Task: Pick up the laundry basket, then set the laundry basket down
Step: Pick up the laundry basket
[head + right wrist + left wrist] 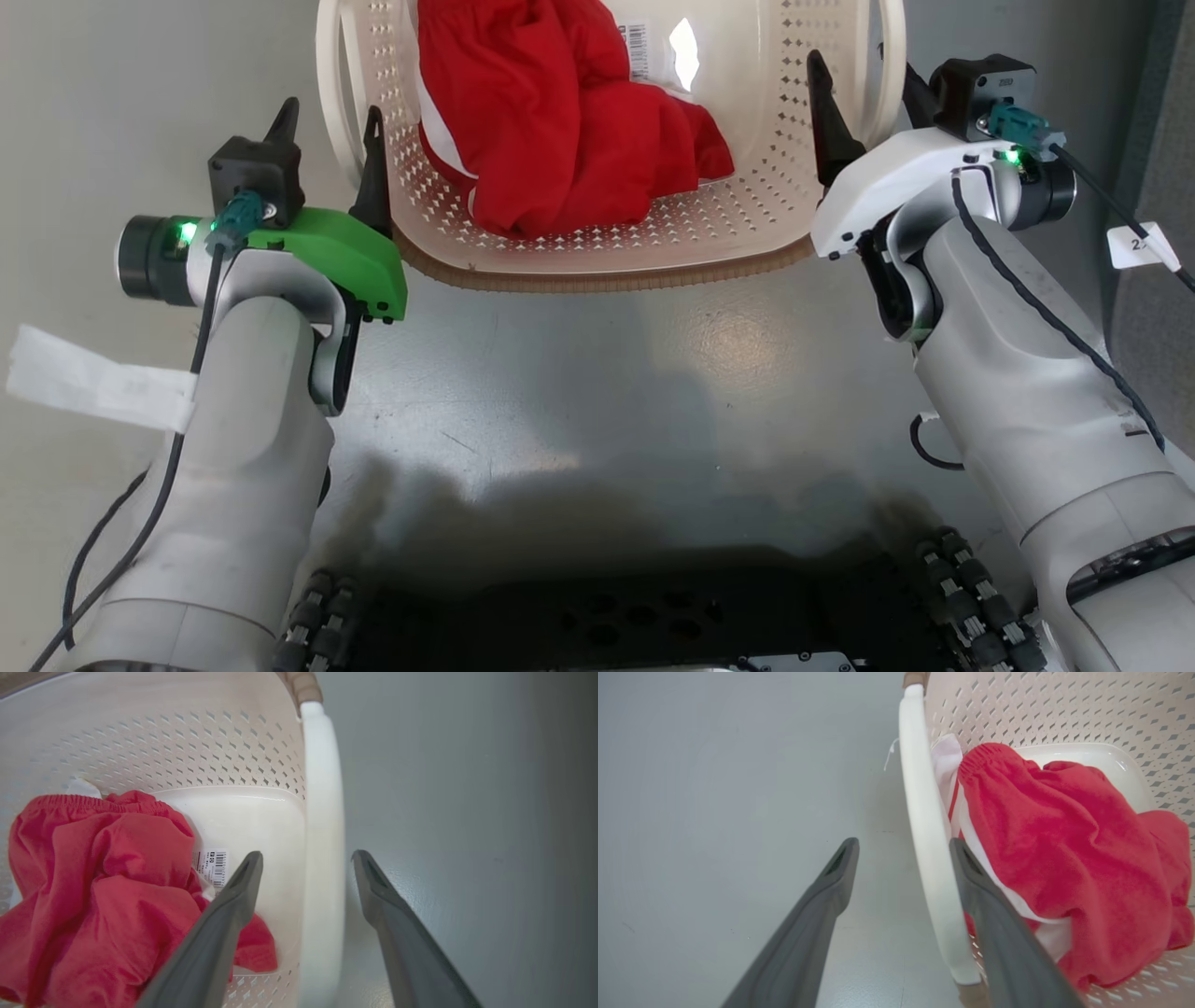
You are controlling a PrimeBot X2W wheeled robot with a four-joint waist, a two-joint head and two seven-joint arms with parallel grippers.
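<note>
Smooth grey floor (597, 373), glossy in patches, cream laundry basket (747, 224) seemingly resting directly on it

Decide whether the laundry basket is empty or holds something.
Not empty: a crumpled red garment lies inside the laundry basket, covering much of its bottom, beside a barcode sticker.

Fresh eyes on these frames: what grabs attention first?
The bright red cloth heaped in the cream laundry basket, at the top of the head view, stands out first against the grey floor. Next come the arms: the left gripper straddles the white left handle and the right gripper straddles the white right handle. Each is open, with one dark finger inside the basket and one outside.
</note>
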